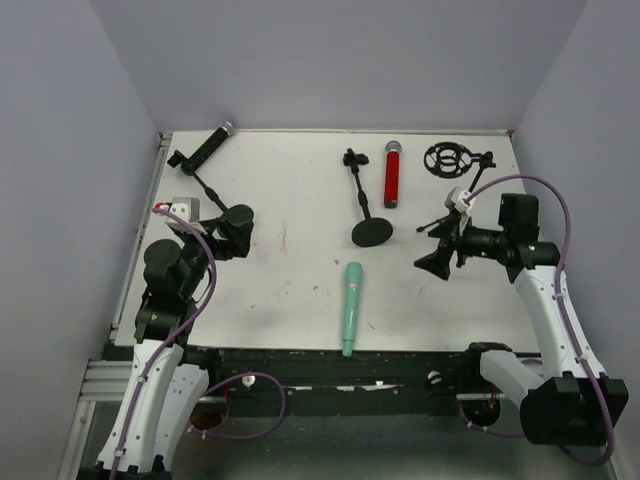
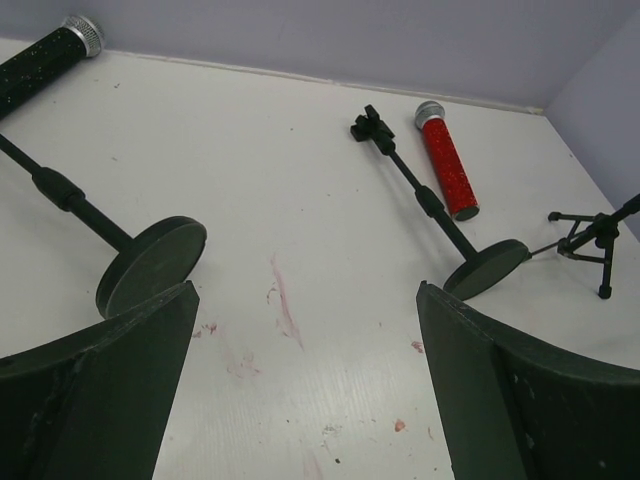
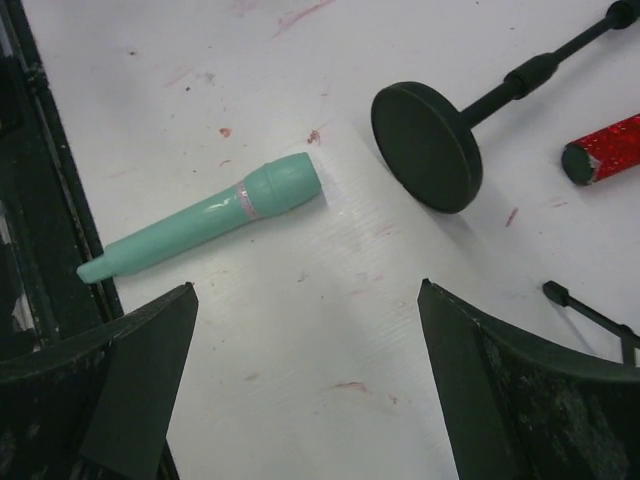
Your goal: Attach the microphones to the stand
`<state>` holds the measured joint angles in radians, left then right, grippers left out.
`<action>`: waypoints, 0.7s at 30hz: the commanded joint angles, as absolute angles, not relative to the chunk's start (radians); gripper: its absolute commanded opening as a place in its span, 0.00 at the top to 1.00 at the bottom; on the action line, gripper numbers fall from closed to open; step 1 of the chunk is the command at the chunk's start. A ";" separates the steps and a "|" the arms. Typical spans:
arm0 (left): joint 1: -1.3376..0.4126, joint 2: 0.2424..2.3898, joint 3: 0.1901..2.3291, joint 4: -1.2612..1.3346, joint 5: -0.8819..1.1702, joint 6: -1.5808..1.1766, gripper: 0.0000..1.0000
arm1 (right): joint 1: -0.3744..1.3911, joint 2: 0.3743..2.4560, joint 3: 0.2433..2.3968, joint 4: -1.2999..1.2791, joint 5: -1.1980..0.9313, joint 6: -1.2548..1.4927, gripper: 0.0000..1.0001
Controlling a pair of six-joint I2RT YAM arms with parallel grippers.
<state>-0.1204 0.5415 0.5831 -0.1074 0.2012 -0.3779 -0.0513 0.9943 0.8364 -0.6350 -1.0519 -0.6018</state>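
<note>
Three microphones lie on the desk (image 1: 290, 290): red one (image 1: 392, 174) far side, beside the middle stand (image 1: 368, 215); green one (image 1: 352, 308) near the front edge; black one (image 1: 207, 147) far left, at the left stand (image 1: 212, 195) head. Fingers spread wide, holding nothing: left claw (image 2: 305, 290), right claw (image 3: 305, 290).

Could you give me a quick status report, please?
Left hand and right hand open, empty. Red microphone and green microphone loose on table; black microphone by left stand. Nothing blocking.
</note>
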 commanded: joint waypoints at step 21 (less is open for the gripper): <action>-0.143 0.445 0.621 -0.124 0.261 -0.342 0.02 | -0.275 1.221 0.996 -0.117 -0.580 -0.244 0.06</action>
